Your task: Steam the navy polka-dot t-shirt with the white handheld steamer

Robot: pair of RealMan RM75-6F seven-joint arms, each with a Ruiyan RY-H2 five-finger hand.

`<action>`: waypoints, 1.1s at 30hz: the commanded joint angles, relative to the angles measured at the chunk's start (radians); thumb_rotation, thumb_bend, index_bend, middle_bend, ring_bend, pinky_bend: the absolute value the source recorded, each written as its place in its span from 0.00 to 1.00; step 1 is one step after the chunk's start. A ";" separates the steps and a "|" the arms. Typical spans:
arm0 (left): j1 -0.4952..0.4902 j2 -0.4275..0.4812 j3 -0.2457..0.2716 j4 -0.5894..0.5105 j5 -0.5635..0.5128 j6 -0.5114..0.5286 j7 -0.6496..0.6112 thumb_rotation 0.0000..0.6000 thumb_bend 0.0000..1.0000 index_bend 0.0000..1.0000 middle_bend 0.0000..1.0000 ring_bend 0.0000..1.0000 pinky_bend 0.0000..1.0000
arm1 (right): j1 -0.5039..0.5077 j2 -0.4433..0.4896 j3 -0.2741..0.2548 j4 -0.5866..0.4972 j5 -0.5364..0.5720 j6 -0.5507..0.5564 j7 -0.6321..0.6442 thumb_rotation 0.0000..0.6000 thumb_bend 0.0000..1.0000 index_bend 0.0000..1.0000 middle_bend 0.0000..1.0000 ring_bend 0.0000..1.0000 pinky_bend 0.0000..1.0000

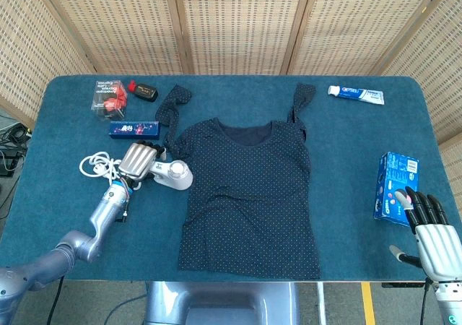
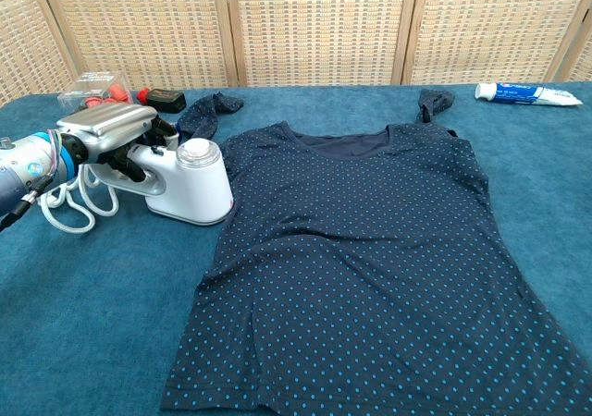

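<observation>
Dotted navy t-shirt (image 1: 249, 195) lies flat beside rounded white steamer (image 2: 190, 183).

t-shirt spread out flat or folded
Spread flat: the t-shirt lies open, front up, on the table, though both sleeves are twisted.

Clearances and obstructions on the table

The table (image 1: 346, 144) centre is covered by the flat-lying t-shirt (image 1: 249, 195), over which passage is unobstructed. At its left sleeve the way is blocked by the steamer (image 1: 172, 174), gripped by the left hand (image 1: 138, 160), with the coiled cord (image 1: 97, 166) beside. The far left corner is crowded by a clear box (image 1: 108, 97), a black item (image 1: 146, 91) and a blue pack (image 1: 133, 128). Open cloth is found between the shirt and the blue box (image 1: 397, 188) near the right edge. The far right corner is occupied only by a toothpaste tube (image 1: 356, 94).
</observation>
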 commanded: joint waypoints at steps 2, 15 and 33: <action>-0.003 -0.033 0.019 0.060 0.037 0.050 -0.035 1.00 0.52 0.77 0.65 0.54 0.65 | 0.000 0.000 0.000 -0.001 0.000 -0.001 -0.001 1.00 0.00 0.03 0.00 0.00 0.00; 0.016 -0.060 0.040 0.130 0.086 0.166 -0.162 1.00 0.57 1.00 0.87 0.80 0.97 | 0.002 0.000 -0.006 -0.002 -0.007 -0.006 -0.002 1.00 0.00 0.04 0.00 0.00 0.00; -0.091 0.137 0.030 -0.121 0.214 0.260 -0.292 1.00 0.61 1.00 0.89 0.81 1.00 | 0.016 -0.022 0.007 0.002 0.034 -0.038 -0.047 1.00 0.00 0.04 0.00 0.00 0.00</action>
